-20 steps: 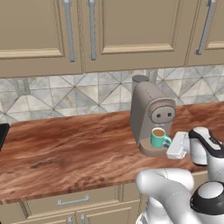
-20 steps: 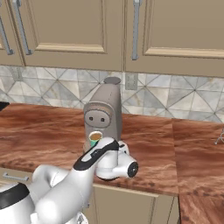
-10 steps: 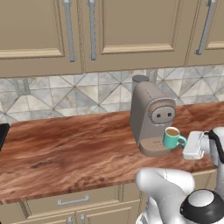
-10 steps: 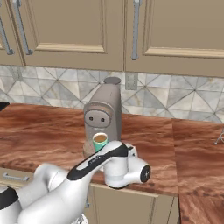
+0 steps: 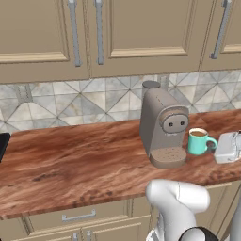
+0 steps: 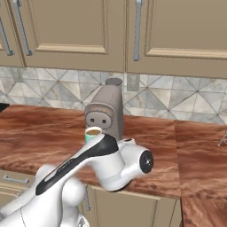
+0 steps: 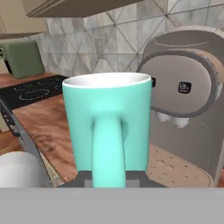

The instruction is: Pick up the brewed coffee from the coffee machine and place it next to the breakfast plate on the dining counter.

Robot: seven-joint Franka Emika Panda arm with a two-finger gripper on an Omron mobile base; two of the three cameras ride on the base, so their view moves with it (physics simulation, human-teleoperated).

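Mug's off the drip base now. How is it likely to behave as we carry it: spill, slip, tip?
The mug looks nearly full, coffee close under the rim, so tilting or jerking probably spills it. Its smooth glazed wall and thin handle may slip in the gripper. It is rigid, probably breakable if knocked against the coffee machine.

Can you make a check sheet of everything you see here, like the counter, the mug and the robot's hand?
Surface: reddish-brown wood-grain counter, above beige drawers.
Job's things: teal mug with coffee at its rim, off the drip base and to the side of the grey coffee machine; in the hand view its handle points at the camera.
Clutter: a black object at the left edge, cut off.
Grippers: gripper low behind the mug's handle; fingers mostly hidden, so the grip cannot be confirmed.
Cables: nothing seen.
Surroundings: beige wall cabinets with metal handles, patterned tile backsplash, a wall outlet behind the machine.
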